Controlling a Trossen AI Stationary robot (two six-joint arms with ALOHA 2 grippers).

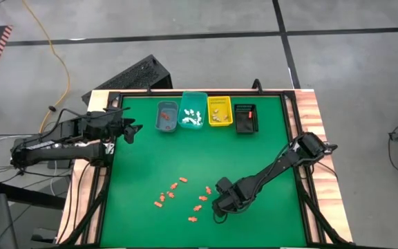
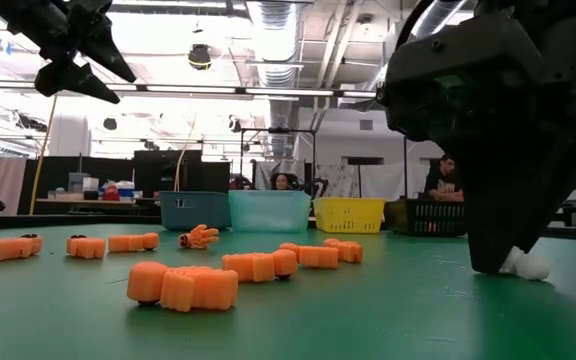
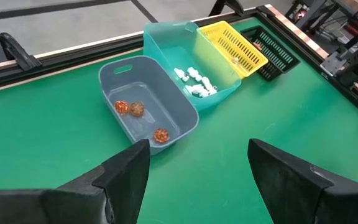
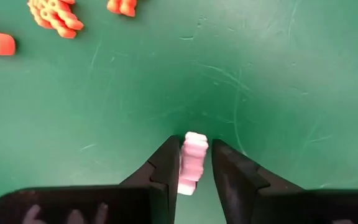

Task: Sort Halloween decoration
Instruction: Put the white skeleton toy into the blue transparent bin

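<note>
Your right end effector [image 4: 195, 163] is closing on a white piece [image 4: 193, 160], low on the worktop [image 1: 144, 166] well away from the teal bin [image 1: 192, 111]; it looks light, stiff and small, so pinch its flat sides gently.

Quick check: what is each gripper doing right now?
Left gripper: open, empty, raised near the blue bin.
Right gripper: closing on a white piece, down at the green mat.

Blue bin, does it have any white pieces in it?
No, the blue bin holds only three orange-brown pieces; the white pieces lie in the teal bin beside it.
</note>
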